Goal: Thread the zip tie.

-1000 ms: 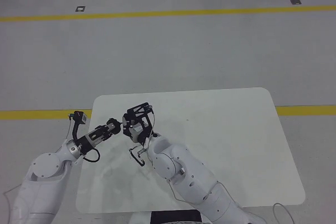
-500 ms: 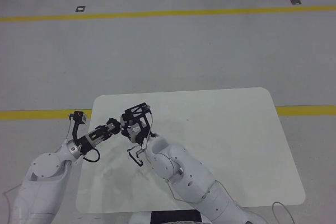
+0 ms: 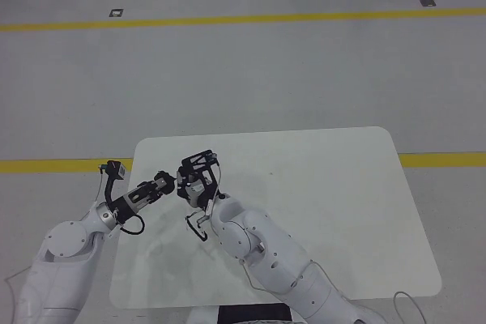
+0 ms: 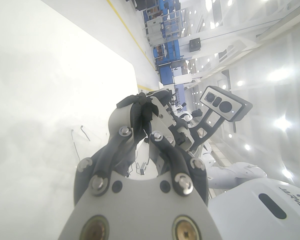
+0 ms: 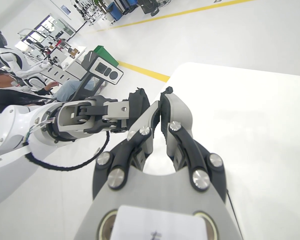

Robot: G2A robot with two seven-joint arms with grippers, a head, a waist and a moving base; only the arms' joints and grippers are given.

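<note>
- Zip tie (image 4: 75, 146): my best reading is the thin dark strand seen against the table (image 3: 324, 211), just beside the left gripper (image 4: 140, 99). It is too fine to tell whether it lies on the top or hangs from a grip.
- On the left gripper the black pads are pressed together. Whether a tie end is nipped between them is too small to see.
- On the right gripper (image 5: 161, 101) the ribbed pads also sit flat on each other, with a small dark nub at the very tip. I cannot say what that nub is.
- From above, the two meet nose to nose over the table's 9 o'clock side, the left gripper at 9 o'clock of the right one.
- I judge this tip-to-tip pose serves the threading. A tail has to line up with a tiny head slot, so both ends are brought close, held off the surface where nothing drags.
- Tight jaws suit a thin, slippery strap that would twist in a loose hold.
- Likely risk: with so little margin, a slight tilt of either wrist could send the tail past the slot.
</note>
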